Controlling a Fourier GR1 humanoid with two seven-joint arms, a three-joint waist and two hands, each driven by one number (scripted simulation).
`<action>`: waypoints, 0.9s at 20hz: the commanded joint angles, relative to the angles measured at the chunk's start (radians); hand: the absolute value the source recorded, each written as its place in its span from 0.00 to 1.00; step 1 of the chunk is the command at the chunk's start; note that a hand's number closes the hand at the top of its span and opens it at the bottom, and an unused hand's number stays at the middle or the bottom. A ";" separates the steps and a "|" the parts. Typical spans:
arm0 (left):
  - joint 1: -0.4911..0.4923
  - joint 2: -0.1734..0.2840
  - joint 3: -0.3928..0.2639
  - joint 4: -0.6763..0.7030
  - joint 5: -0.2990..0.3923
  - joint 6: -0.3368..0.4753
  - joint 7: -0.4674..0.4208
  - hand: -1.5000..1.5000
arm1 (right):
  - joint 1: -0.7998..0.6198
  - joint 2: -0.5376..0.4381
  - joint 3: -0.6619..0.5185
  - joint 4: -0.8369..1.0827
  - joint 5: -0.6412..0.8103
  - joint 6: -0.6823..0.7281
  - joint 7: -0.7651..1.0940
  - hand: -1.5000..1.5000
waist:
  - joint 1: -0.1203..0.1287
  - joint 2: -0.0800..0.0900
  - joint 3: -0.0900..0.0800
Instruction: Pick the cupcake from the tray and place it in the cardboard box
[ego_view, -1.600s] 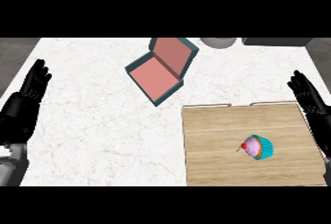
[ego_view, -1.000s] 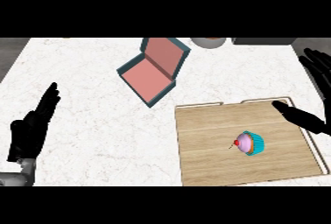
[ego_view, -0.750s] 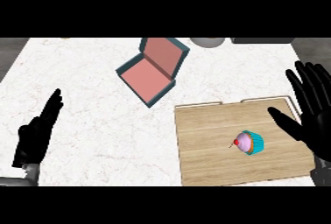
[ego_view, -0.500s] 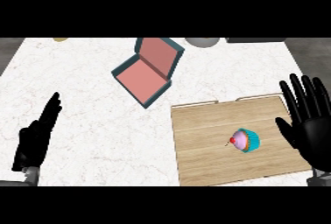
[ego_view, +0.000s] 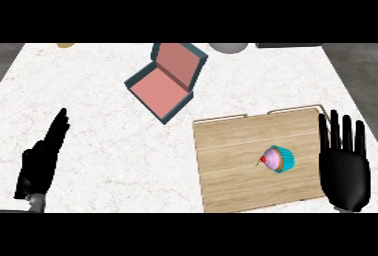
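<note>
A cupcake (ego_view: 277, 159) with pink icing, a red cherry and a teal wrapper lies on its side on the wooden tray (ego_view: 229, 160) at the lower right. My right hand (ego_view: 343, 170) hovers open just right of it, over the tray's right edge, fingers straight and pointing up the view. The cardboard box (ego_view: 166, 80), teal outside and pink inside, lies open with its lid tilted up, at the upper middle of the counter. My left hand (ego_view: 40, 160) rests open at the lower left, seen edge-on, far from both.
The white marble counter (ego_view: 96, 125) spreads between the box and the left hand. A grey round object (ego_view: 227, 47) and a dark object (ego_view: 288, 45) sit at the far edge, with a small tan item (ego_view: 65, 45) at the far left.
My right hand has come in from the right edge and lowered beside the cupcake, its back now facing the view. The left hand has shifted slightly. The cupcake has not moved on the tray.
</note>
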 joint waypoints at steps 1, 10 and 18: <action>0.000 0.004 0.002 -0.004 -0.005 -0.001 -0.011 0.50 | 0.053 0.139 0.054 0.009 0.217 0.207 0.201 0.00 | 0.020 0.005 0.003; -0.026 -0.049 -0.065 0.013 -0.045 -0.009 -0.036 0.50 | -0.069 0.292 0.412 0.128 0.385 0.651 0.765 0.00 | 0.075 0.014 0.014; -0.018 -0.045 -0.029 0.023 -0.027 -0.033 -0.039 0.50 | -0.132 0.294 0.504 0.204 0.263 0.746 0.953 0.00 | 0.073 0.013 0.014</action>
